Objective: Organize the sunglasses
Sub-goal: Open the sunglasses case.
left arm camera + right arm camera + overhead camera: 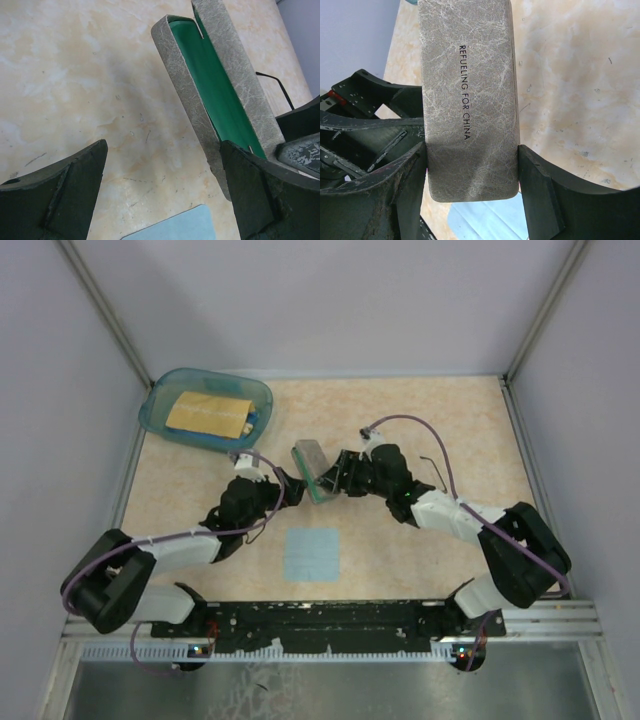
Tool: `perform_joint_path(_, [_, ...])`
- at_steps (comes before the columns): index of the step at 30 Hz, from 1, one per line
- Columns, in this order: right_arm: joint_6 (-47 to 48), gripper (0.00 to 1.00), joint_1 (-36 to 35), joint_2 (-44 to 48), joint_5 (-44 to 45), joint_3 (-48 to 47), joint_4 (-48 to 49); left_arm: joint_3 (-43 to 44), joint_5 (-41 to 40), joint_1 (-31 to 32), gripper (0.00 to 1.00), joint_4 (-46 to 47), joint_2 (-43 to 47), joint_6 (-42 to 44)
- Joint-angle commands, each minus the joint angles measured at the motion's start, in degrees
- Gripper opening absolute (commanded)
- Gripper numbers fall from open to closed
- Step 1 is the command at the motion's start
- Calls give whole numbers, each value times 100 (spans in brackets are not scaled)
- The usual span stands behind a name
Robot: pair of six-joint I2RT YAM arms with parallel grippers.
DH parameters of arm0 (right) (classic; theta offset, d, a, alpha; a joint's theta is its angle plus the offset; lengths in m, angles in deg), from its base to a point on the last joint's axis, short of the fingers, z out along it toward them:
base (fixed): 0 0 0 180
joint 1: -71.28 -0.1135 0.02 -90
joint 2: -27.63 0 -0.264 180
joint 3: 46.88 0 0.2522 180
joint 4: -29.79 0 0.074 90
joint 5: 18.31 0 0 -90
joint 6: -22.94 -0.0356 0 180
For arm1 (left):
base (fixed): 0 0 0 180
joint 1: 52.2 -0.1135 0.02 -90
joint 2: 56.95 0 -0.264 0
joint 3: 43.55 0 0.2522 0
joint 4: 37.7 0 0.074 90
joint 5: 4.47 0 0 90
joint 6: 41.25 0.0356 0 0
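Sunglasses [284, 92] lie just beyond the open case [470, 90], mostly hidden; our right gripper [470, 155] pinches the case, our left gripper [164, 150] is spread beside it, so we probably fetch them next.

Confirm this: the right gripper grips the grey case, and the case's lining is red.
Not red: the lining is green, as the left wrist view shows. The right gripper does grip the grey case.
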Motion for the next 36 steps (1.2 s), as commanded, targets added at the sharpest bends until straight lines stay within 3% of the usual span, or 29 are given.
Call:
perform_joint_path(1, [-329, 0, -137, 291, -978, -214, 1355, 59, -90, 43, 100, -440, -273, 150])
perform_joint_path(19, [-443, 0, -121, 249, -933, -59, 1396, 244, -256, 35, 100, -421, -294, 189])
perform_joint_path(31, [-89, 0, 239, 68, -712, -98, 915, -184, -527, 34, 100, -1209, 1292, 297])
perform_joint_path(36, [95, 0, 562, -312, -1591, -212, 1181, -228, -649, 34, 100, -1720, 1926, 355])
